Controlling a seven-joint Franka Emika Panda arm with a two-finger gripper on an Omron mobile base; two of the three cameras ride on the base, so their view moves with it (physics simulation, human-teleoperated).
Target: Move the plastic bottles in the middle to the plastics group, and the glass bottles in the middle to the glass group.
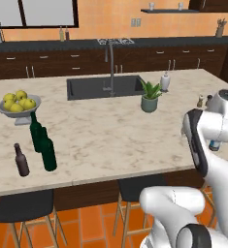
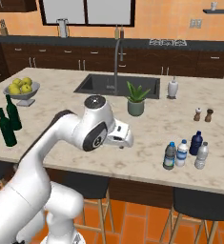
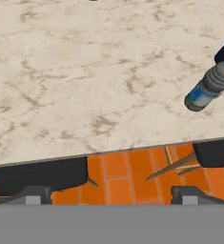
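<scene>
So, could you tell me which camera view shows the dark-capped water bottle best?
The right base view: the dark-capped water bottle stands whole and upright beside the white-capped bottle. The hand view catches it slanted near the right edge; the left base view shows just a sliver behind the arm.

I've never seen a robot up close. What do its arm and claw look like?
The arm is made of glossy white, rounded tube-like segments linked by dark grey joints, with a round grey cap on one joint. No loose cables or markings show. The claw ends in two small dark grey, blocky finger tips.
</scene>
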